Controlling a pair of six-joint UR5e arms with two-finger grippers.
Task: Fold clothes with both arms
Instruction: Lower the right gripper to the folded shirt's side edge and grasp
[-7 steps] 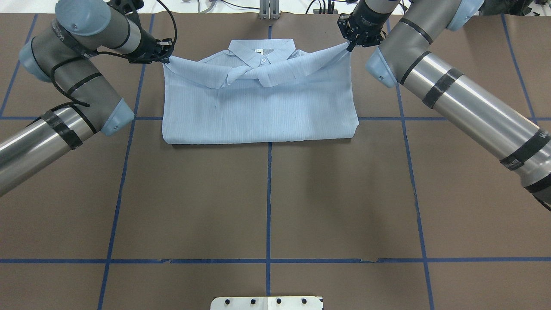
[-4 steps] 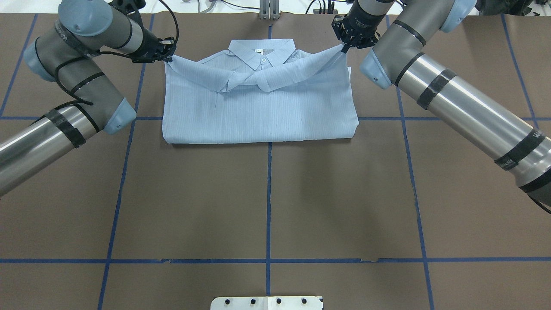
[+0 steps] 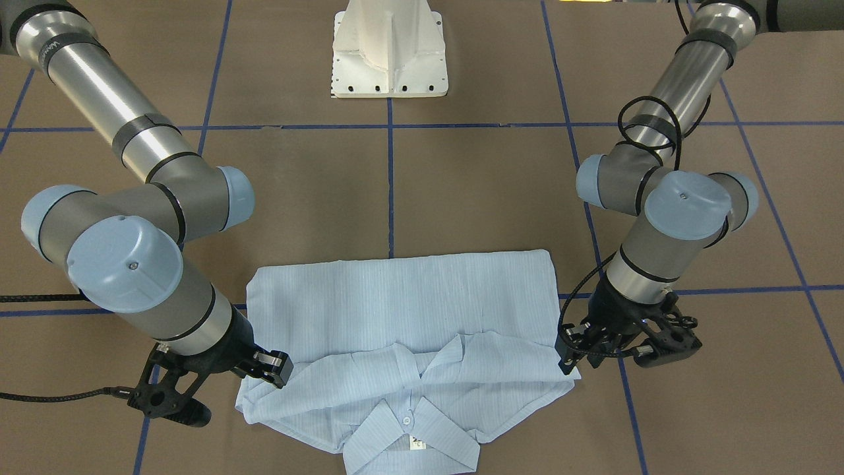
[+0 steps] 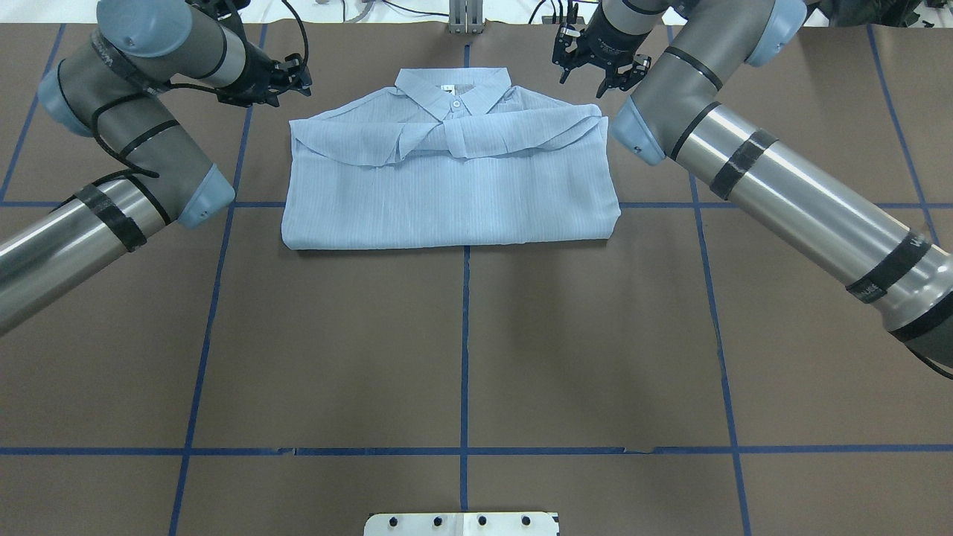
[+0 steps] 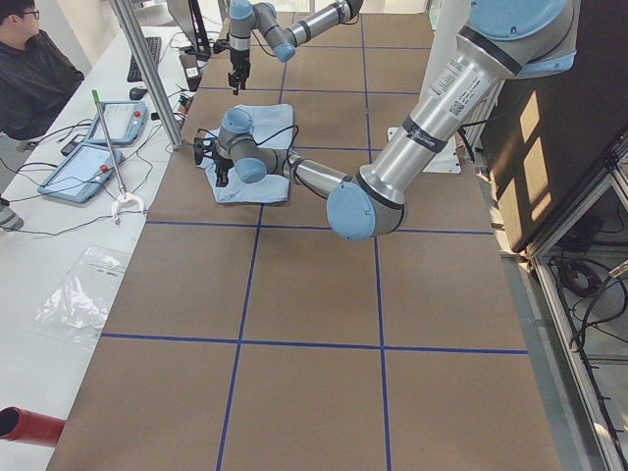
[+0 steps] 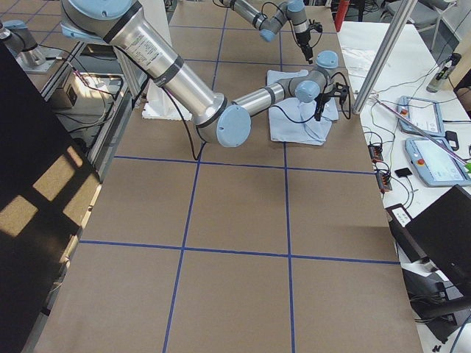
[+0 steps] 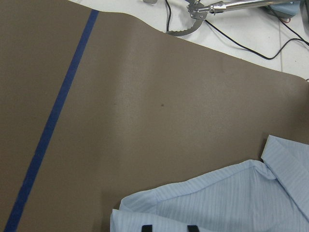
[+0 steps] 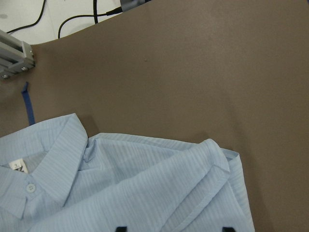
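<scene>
The light-blue striped shirt (image 4: 447, 186) lies folded into a rectangle at the far middle of the table, collar and white label toward the far edge, hem folded up below the collar. My left gripper (image 4: 300, 77) hovers open just beyond the shirt's far left corner, off the cloth. Its fingertips (image 7: 146, 228) show apart over the shirt's edge (image 7: 217, 203) with nothing between them. My right gripper (image 4: 598, 74) is open above the far right corner, its tips (image 8: 120, 228) spread wide over the shirt (image 8: 145, 193). In the front-facing view both the left gripper (image 3: 568, 359) and the right gripper (image 3: 273, 369) sit at the shirt's (image 3: 402, 297) corners.
Blue tape lines grid the brown table (image 4: 461, 335). The white pedestal base (image 3: 389, 59) stands at the robot's side. Cables, a clamp (image 7: 193, 14) and tablets (image 5: 83, 167) lie beyond the far edge, beside a metal post (image 5: 147, 69). A seated person (image 5: 29, 69) is there.
Both grippers let go of the shirt's far corners and stayed near them. The raised corners dropped flat onto the shirt.
</scene>
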